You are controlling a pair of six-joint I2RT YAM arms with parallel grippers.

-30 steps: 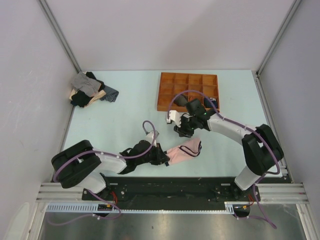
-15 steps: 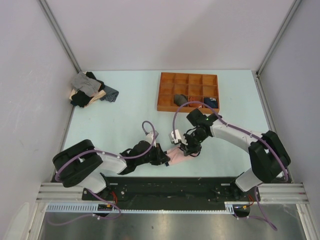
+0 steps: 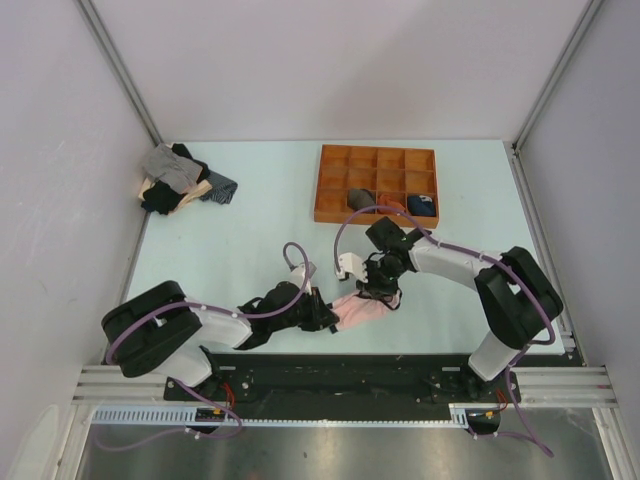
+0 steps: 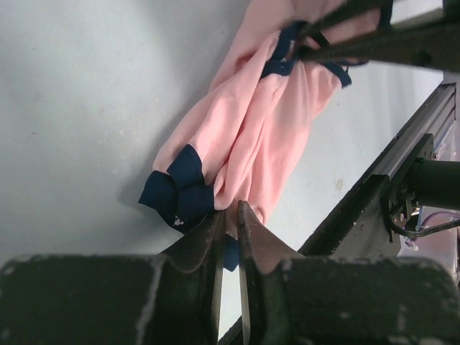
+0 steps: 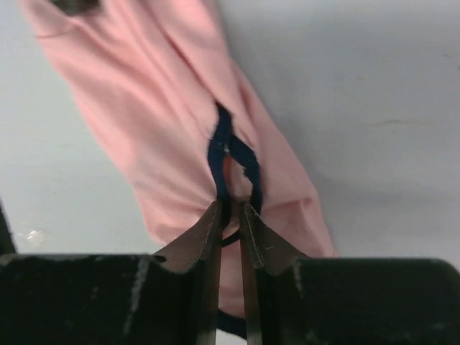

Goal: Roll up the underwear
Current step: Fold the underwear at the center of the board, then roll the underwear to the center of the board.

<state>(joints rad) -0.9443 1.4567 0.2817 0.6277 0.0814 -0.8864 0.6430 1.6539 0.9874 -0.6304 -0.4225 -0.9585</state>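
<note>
The underwear (image 3: pixel 360 310) is a bunched light-pink garment with navy edging, lying on the pale table near the front edge. My left gripper (image 3: pixel 330 318) is shut on its left end; the left wrist view shows pink fabric (image 4: pixel 251 136) pinched between the fingertips (image 4: pixel 215 226). My right gripper (image 3: pixel 382 296) is shut on the right end; the right wrist view shows the navy edging (image 5: pixel 228 162) and pink fabric (image 5: pixel 172 129) caught between the fingertips (image 5: pixel 251 223).
An orange compartment tray (image 3: pixel 378 184) with rolled bundles stands at the back right. A pile of grey, black and tan garments (image 3: pixel 175 180) lies at the back left. The black front rail (image 3: pixel 340 375) runs just in front of the underwear.
My right gripper came down from near the tray to the right end of the underwear and closed on it. The underwear is more bunched. The left gripper has held its place.
</note>
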